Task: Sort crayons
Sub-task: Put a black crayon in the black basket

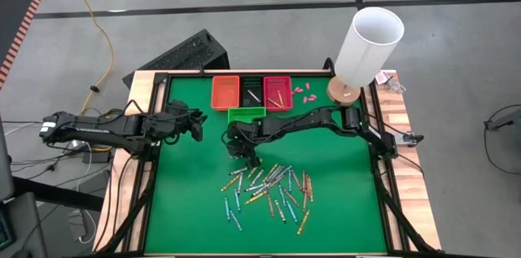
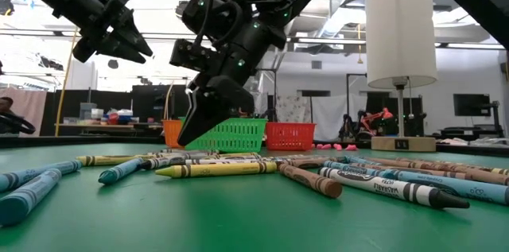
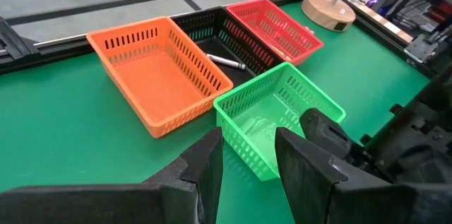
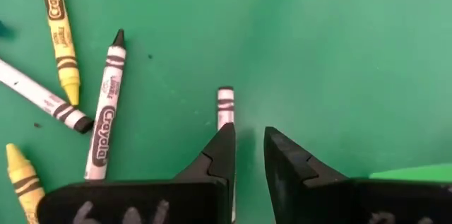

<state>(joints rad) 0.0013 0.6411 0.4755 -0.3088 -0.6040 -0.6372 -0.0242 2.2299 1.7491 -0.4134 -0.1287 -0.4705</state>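
Right wrist view shows the right gripper slightly parted, empty, a white crayon beside one finger; centre over it before closing, I'd judge.

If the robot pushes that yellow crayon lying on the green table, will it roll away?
Probably a bit. The yellow crayon looks round and lies flat on the smooth green table, so a sideways nudge could roll it. It looks stiff and light, so it should lift easily. Its paper wrapper may help the right pincer hold it.
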